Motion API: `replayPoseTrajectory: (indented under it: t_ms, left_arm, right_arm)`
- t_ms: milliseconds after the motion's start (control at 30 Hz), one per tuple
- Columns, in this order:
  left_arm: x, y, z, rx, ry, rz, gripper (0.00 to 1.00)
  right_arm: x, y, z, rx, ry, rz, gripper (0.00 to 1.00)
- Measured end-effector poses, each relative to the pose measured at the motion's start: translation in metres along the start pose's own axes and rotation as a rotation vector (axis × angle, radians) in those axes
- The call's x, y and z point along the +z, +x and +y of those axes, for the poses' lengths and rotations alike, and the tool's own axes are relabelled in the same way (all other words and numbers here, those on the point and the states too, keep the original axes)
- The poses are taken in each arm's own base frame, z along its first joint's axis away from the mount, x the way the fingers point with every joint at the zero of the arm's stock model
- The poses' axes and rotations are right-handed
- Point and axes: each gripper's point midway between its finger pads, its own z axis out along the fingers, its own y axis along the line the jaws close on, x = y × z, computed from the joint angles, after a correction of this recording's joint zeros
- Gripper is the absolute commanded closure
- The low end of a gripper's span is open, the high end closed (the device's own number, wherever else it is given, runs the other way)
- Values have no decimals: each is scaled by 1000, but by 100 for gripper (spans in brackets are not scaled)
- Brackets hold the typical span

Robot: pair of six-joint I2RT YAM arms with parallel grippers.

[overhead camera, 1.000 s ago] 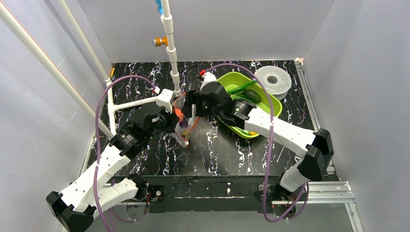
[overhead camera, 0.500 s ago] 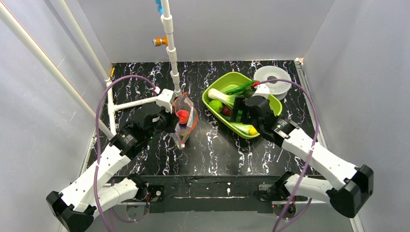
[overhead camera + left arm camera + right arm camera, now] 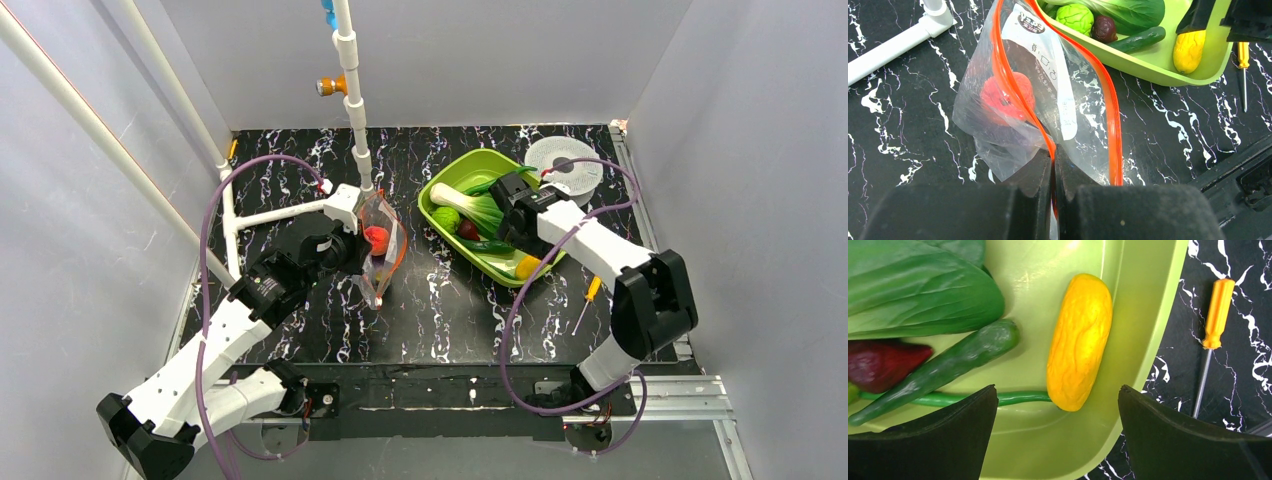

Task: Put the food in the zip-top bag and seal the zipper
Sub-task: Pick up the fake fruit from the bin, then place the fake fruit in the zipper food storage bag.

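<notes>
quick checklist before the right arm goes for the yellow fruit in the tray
1. Left gripper shut on the zip-top bag at its zipper: ok.
2. Bag mouth open, the zipper's two strips apart: ok.
3. Right gripper open, jaws on either side of the yellow fruit: ok.
4. Yellow fruit free of its neighbours: cannot tell; a thin green stem runs up to its lower end.
5. Screwdriver outside the lime-green tray, on the table: ok.
</notes>
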Motion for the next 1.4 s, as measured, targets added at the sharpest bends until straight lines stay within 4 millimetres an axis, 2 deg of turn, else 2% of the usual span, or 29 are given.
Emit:
replayPoseTrajectory:
  t_ms: [200, 300, 333, 467, 533, 600, 700, 800, 967, 1033, 1133, 1267, 1333, 1400]
  left_arm:
    - [1, 1, 0, 0, 0, 4, 100]
    - [2, 1, 0, 0, 1, 7, 100]
    - [2, 1, 0, 0, 1, 8, 100]
    - [2, 1, 0, 0, 1, 8, 100]
    - [2, 2, 0, 0, 1, 8, 100]
    - [2, 2, 0, 1, 1, 9, 100]
    - [3, 2, 0, 1, 1, 13, 100]
    - [3, 3, -1, 1, 3, 15, 100]
    - [4, 3, -1, 1, 3, 18, 100]
    - [4, 4, -1, 1, 2, 18, 100]
    - [4, 4, -1, 1, 2, 18, 100]
    - [4, 4, -1, 1, 2, 18, 100]
    - [4, 4, -1, 1, 2, 18, 100]
    - [4, 4, -1, 1, 3, 18, 100]
  right_arm:
    - [25, 15, -4, -12, 89, 43, 10]
    - [37, 20, -3, -10, 113, 63, 16]
    - [41, 22, -2, -6, 115, 70, 21]
    - [53, 30, -2, 5, 129, 101, 52]
    - [57, 33, -3, 6, 137, 111, 59]
    - [57, 32, -4, 5, 139, 109, 62]
    - [55, 27, -7, 6, 145, 83, 83]
    - [43, 15, -12, 18, 123, 33, 97]
    - [1, -20, -15, 69, -16, -97, 99]
    - [-13, -25, -13, 71, -119, -134, 99]
    - [-25, -9, 0, 13, -326, -120, 94]
    - [-44, 41, 37, -131, -721, -10, 96]
    - [-68, 57, 61, -199, -915, 63, 97]
    - [-94, 64, 83, -249, -1083, 110, 97]
